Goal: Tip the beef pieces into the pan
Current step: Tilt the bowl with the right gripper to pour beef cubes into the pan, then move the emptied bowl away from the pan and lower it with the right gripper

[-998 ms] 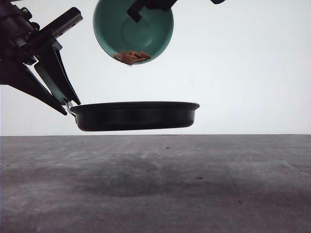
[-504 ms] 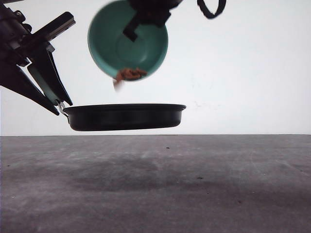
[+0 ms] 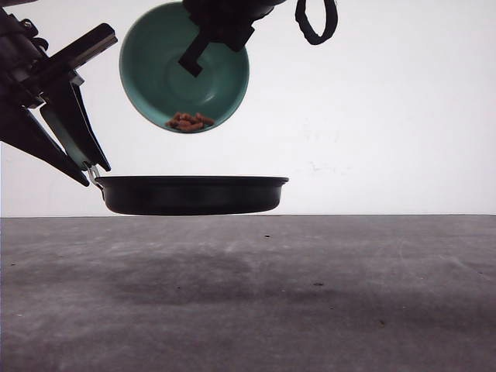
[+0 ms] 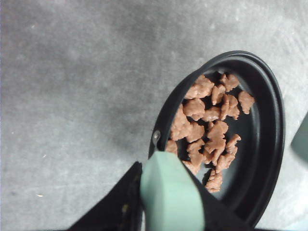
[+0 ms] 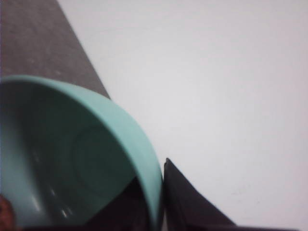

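A teal-green bowl [image 3: 184, 68] hangs tipped steeply on its side, open face toward the camera, directly above the left half of the black pan [image 3: 190, 194]. The right tool [image 3: 209, 35] grips the bowl's upper rim, closed on it. A small cluster of beef pieces [image 3: 190, 122] sits at the bowl's lowest lip, so anything sliding off falls straight down into the pan just beneath.

The left tool [image 3: 74, 136] is clamped on the pan's short metal handle [image 4: 171, 195] and holds the pan level in the air, well above the grey table [image 3: 310, 294]. The handle points left, toward the left arm.

From the left wrist camera, many beef pieces [image 4: 209, 125] already lie inside the pan: small, lumpy, reddish-brown chunks spread across the smooth, matte black base. The pan is shallow and round with low sides. The bowl looks smooth and glossy with a thick pale rim [image 5: 139, 144]. The table is a dull, mottled grey surface.

Most of the pour looks done; a few pieces remain in the bowl.
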{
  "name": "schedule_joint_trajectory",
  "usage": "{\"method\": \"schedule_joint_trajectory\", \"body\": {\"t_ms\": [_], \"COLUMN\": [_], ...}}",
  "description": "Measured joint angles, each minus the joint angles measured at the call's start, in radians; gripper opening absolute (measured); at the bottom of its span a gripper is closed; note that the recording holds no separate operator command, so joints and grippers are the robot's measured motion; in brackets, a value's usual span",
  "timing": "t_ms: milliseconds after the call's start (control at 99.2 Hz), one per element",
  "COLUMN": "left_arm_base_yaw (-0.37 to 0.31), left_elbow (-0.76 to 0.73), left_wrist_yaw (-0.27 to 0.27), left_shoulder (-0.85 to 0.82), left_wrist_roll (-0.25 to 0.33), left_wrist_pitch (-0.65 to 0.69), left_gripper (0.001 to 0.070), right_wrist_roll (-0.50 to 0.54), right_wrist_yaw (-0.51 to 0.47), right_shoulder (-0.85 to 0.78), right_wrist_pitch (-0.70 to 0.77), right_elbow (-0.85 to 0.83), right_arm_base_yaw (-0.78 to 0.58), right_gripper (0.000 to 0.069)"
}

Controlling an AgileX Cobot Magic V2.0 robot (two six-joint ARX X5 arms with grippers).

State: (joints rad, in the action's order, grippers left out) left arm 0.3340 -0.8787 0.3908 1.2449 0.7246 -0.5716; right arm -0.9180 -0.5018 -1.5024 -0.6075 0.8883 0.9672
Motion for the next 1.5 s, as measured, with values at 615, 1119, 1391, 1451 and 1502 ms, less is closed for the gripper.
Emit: {"method": "schedule_joint_trajectory", "body": {"t_ms": [615, 1119, 1391, 1451, 1502], "left_arm_base_yaw": [-0.016, -0.024, -0.024, -0.024, -0.024], "left_elbow": [0.000, 0.000, 0.000, 0.000, 0.000], "left_wrist_yaw": [-0.011, -0.018, -0.018, -0.018, -0.018], "left_shoulder": [0.000, 0.000, 0.001, 0.001, 0.001], "left_wrist_roll": [-0.003, -0.029, -0.031, -0.033, -0.033], "left_wrist_pitch": [0.028, 0.104, 0.135, 0.143, 0.154], "left_gripper": [0.0059, 0.0059, 0.0059, 0.0059, 0.0059], "right_wrist_roll": [0.155, 1.124, 1.262, 1.258, 1.257], "right_wrist_yaw": [-0.133, 0.283, 0.504, 0.515, 0.546], "right_shoulder": [0.023, 0.366, 0.314, 0.293, 0.273], "right_wrist_pitch": [-0.041, 1.058, 1.355, 1.359, 1.357], "right_elbow": [0.000, 0.256, 0.224, 0.194, 0.163], "right_arm_base_yaw": [-0.026, -0.497, -0.935, -0.985, -1.018], "right_gripper": [0.0019, 0.0019, 0.0019, 0.0019, 0.0019]}}
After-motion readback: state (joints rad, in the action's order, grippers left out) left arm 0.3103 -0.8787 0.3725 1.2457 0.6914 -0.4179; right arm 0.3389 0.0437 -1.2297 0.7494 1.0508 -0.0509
